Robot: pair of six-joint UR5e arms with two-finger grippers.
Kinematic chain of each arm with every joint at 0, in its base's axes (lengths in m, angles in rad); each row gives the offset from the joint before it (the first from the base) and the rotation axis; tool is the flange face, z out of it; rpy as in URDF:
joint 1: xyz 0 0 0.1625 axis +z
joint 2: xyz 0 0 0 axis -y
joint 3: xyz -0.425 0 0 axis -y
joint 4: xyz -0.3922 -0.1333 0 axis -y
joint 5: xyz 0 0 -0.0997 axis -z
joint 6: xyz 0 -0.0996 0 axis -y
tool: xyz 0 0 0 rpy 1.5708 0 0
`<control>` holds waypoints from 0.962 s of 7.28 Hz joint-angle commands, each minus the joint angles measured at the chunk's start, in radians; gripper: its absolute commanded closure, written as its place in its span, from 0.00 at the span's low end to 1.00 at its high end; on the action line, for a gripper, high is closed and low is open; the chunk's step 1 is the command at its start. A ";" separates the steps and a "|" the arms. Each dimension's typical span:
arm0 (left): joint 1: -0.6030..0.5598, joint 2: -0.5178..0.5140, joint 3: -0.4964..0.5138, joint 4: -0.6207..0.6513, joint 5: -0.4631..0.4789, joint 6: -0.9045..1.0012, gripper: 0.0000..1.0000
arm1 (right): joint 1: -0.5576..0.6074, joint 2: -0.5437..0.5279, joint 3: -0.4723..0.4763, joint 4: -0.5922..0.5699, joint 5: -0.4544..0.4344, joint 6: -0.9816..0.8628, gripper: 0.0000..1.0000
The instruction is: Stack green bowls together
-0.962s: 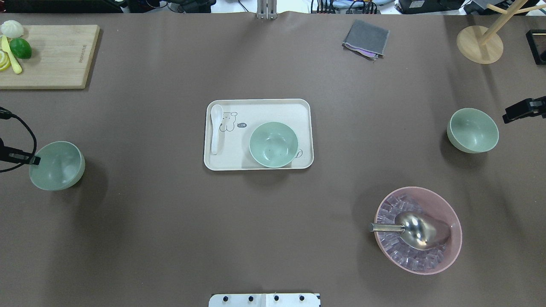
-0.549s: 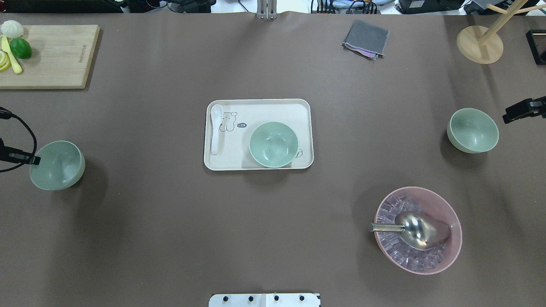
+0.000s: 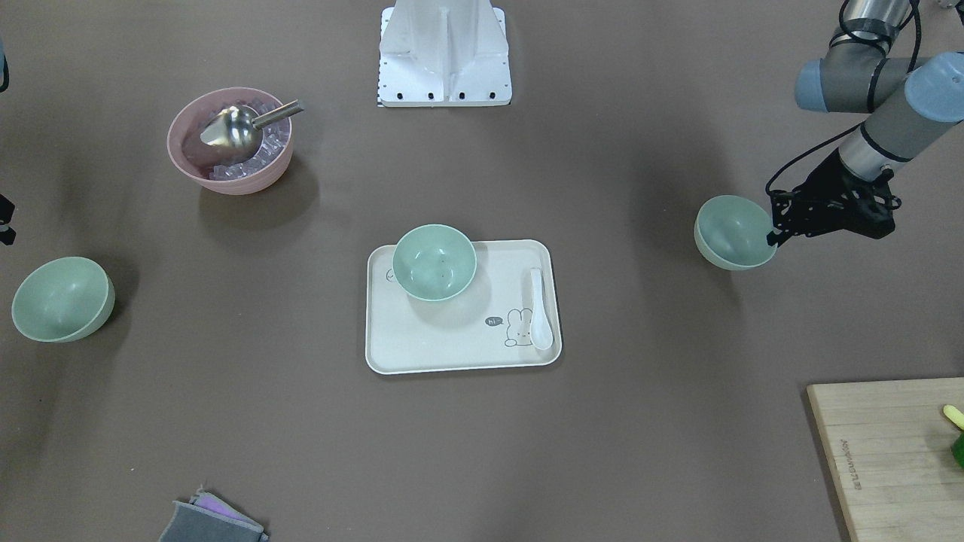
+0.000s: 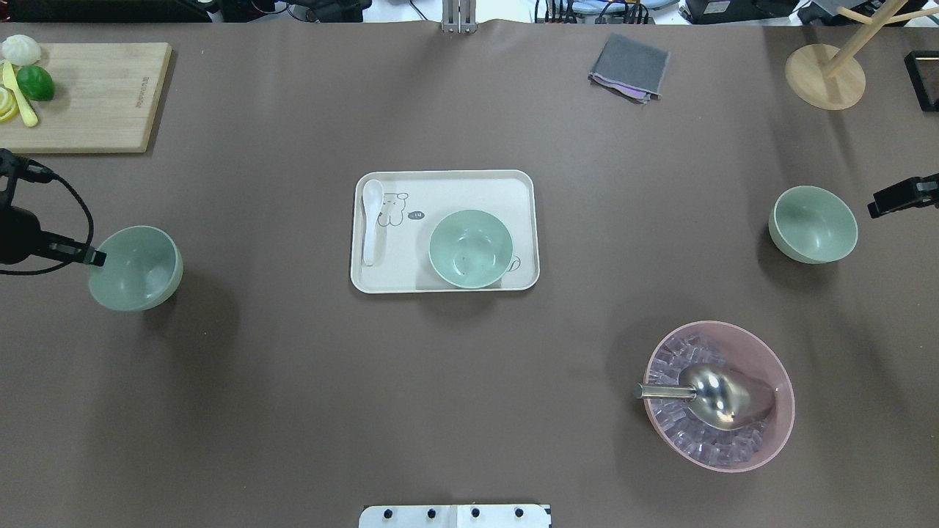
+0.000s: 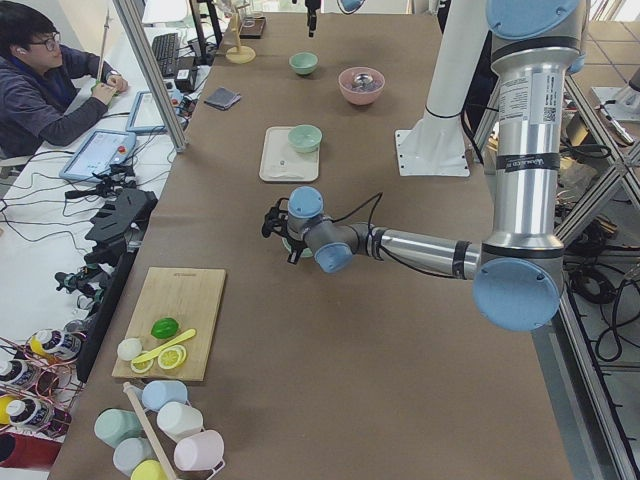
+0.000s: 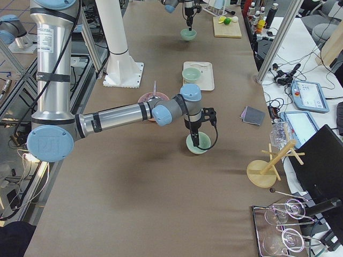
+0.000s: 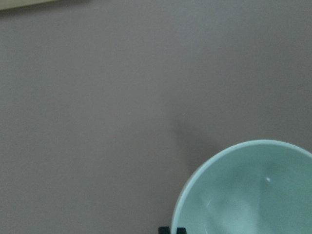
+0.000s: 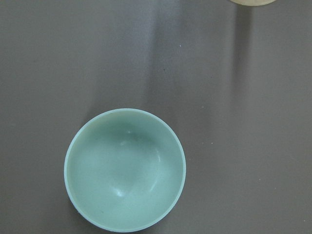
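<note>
Left claw (image 4: 95, 257) clamped on rim of left bowl (image 4: 139, 268), counter's 9 o'clock. Second bowl (image 4: 469, 248) on tray (image 4: 447, 180), centre. Third bowl (image 4: 812, 224) at 3 o'clock. Right claw (image 4: 891, 199) beside it, finger gap can't be judged.

Left arm (image 5: 430, 248) and right arm (image 6: 112, 119) in silver-grey tubes, pale blue joint caps (image 5: 515, 295), printed tube labels (image 5: 530, 160), black cables (image 3: 798, 162), black left gripper (image 4: 97, 257) and right gripper (image 4: 874, 210), white base plate (image 3: 444, 79), 4 dark screws (image 3: 431, 95).
</note>
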 commanded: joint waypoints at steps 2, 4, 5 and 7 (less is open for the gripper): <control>0.068 -0.217 -0.134 0.328 0.008 -0.184 1.00 | -0.002 -0.014 -0.001 0.011 0.002 0.003 0.00; 0.202 -0.430 -0.131 0.543 0.122 -0.370 1.00 | -0.002 -0.012 -0.003 0.011 0.001 0.003 0.00; 0.251 -0.544 -0.124 0.670 0.144 -0.430 1.00 | -0.004 -0.012 -0.003 0.011 -0.001 0.003 0.00; 0.303 -0.650 -0.060 0.703 0.189 -0.488 1.00 | -0.005 -0.012 -0.009 0.011 0.002 0.002 0.00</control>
